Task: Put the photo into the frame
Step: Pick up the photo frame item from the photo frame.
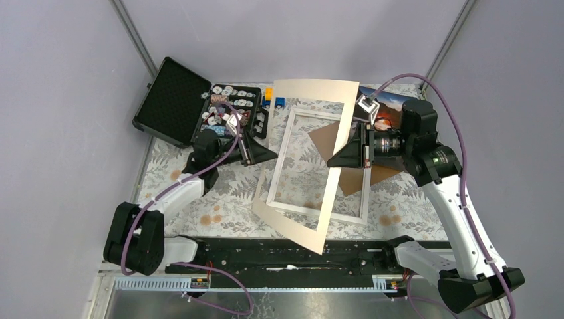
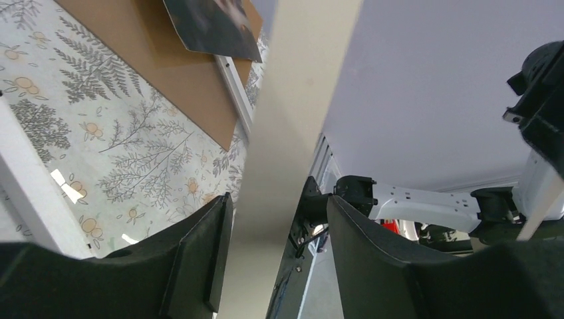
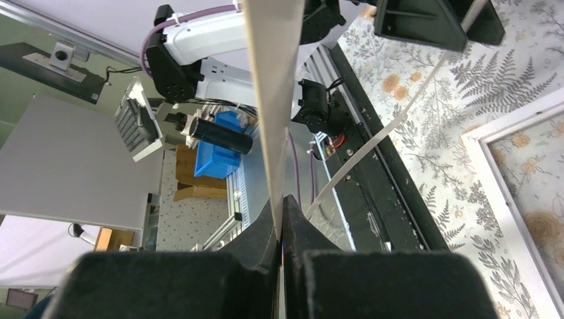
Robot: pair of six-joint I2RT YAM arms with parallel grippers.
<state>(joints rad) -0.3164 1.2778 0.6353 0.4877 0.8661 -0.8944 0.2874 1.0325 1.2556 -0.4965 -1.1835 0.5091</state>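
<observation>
The white frame (image 1: pixel 349 216) lies flat on the fern-patterned cloth, also seen in the wrist views (image 2: pixel 233 83) (image 3: pixel 505 193). Above it a cream mat board (image 1: pixel 312 90) with a window cut-out stands tilted up. My right gripper (image 1: pixel 330 161) (image 3: pixel 279 203) is shut on the mat's right band. My left gripper (image 1: pixel 269 155) (image 2: pixel 278 199) straddles the left band (image 2: pixel 292 100); one finger lies close against the card and the other stands apart from it. The photo (image 1: pixel 392 106) (image 2: pixel 213 26) rests at the back right, partly on a brown backing board (image 1: pixel 322 141) and partly hidden by the right arm.
An open black case (image 1: pixel 174 100) with small parts in its tray (image 1: pixel 233 109) sits at the back left. Small yellow (image 1: pixel 269 93) and blue (image 1: pixel 280 102) blocks lie behind the mat. A black rail (image 1: pixel 286 256) runs along the near edge.
</observation>
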